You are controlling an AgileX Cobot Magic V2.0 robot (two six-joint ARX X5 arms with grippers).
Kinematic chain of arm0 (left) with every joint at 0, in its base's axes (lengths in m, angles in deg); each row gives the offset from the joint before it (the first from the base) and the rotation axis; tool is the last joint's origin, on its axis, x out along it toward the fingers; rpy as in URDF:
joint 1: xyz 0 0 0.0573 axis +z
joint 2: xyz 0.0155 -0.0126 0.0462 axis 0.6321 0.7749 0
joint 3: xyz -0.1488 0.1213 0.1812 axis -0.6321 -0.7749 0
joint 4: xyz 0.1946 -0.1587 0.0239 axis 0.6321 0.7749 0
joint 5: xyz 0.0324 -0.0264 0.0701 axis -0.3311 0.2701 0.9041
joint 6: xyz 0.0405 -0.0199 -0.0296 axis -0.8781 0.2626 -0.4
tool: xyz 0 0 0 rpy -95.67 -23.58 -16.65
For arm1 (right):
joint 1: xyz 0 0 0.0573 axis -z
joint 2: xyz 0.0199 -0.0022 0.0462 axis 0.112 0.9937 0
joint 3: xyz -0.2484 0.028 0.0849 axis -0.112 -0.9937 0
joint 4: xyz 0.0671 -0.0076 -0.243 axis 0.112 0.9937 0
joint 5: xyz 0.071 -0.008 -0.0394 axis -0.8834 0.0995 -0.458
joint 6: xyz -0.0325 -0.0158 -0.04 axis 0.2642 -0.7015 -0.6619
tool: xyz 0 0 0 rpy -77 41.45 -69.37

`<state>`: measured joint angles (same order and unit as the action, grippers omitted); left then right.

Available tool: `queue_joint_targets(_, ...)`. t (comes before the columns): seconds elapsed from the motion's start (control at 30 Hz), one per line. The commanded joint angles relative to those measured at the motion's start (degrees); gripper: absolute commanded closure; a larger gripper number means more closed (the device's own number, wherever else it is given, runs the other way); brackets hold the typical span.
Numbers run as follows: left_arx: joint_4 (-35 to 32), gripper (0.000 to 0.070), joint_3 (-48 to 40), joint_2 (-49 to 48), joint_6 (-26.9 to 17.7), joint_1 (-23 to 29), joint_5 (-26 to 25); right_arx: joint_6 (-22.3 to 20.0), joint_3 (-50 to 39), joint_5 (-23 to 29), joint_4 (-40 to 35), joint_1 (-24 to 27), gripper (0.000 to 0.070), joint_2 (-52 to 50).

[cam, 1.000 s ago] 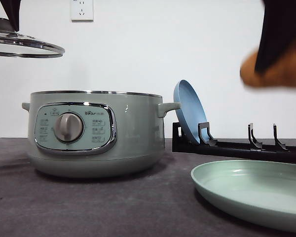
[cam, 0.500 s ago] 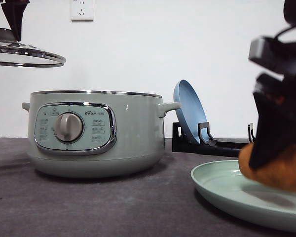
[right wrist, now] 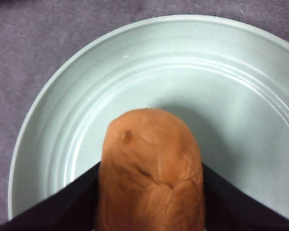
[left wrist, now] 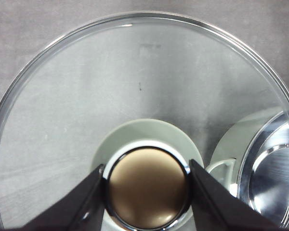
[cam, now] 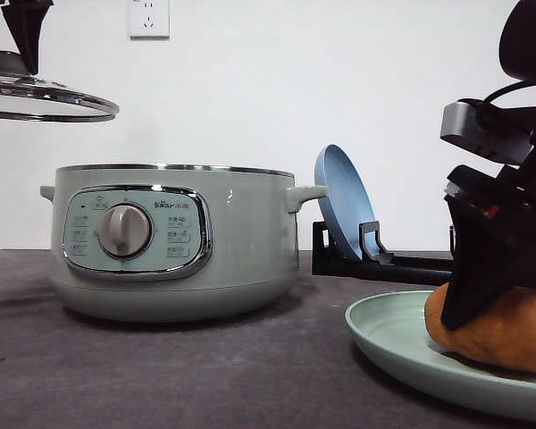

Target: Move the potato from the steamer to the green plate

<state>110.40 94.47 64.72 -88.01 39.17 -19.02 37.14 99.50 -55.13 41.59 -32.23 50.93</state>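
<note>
A: Potato down on green plate, at roughly 3 o'clock of the steamer. Right gripper clamped on both flanks of it, most likely to steady it until it settles.

B: Left gripper?

A: Pinching the lid by its knob, held high at 11 o'clock of the pot. Probably to keep the mouth open and the glass out of the way.

B: Surroundings?

A: Blue plate upright in black rack, at 11 o'clock of the green one. Wall socket above. Nothing blocking a straight lift away; rack behind worth minding.
</note>
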Motion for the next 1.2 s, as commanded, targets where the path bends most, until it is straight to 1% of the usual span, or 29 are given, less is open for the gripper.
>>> queue_joint_targets(0.0, -1.62, 0.0700, 2.40, 0.09, 0.61, -0.09, -0.06, 1.20, 0.67, 0.31, 0.32, -0.20, 0.0289, 1.07)
queue_joint_targets(0.1, -1.60, 0.0700, 2.40, 0.09, 0.61, -0.09, -0.06, 1.99, 2.24, 0.12, 1.78, -0.20, 0.0228, -0.57)
queue_joint_targets(0.17, -1.60, 0.0700, 2.40, 0.09, 0.61, -0.09, -0.06, 2.10, 4.14, -0.24, 4.04, -0.20, 0.0219, -2.38)
queue_joint_targets(0.33, -1.58, 0.0700, 2.40, 0.09, 0.61, -0.09, -0.06, 2.12, 12.35, -0.36, 14.82, -0.20, 0.0219, -8.41)
queue_joint_targets(0.5, -1.55, 0.0700, 2.40, 0.09, 0.61, -0.09, -0.06, 2.05, 23.83, -0.37, 27.63, -0.20, 0.0218, -15.20)
queue_joint_targets(0.67, -1.43, 0.0700, 2.40, 0.07, 0.68, -0.14, -0.06, 1.62, 35.78, -0.26, 38.28, -0.20, 0.0219, -21.04)
queue_joint_targets(0.9, -1.33, 0.0700, 2.40, 0.09, 0.76, -1.30, -0.06, 1.66, 48.54, -0.26, 48.14, -0.20, 0.0219, -27.01)
queue_joint_targets(1.07, -1.33, 0.0700, 2.40, 0.09, 0.76, -2.39, -0.06, 1.65, 53.53, -0.23, 54.18, -0.20, 0.0219, -31.31)
queue_joint_targets(1.17, -1.22, 0.0700, 2.40, 0.07, 0.79, -3.15, -0.06, 1.65, 55.42, -0.10, 56.46, -0.20, 0.0219, -33.67)
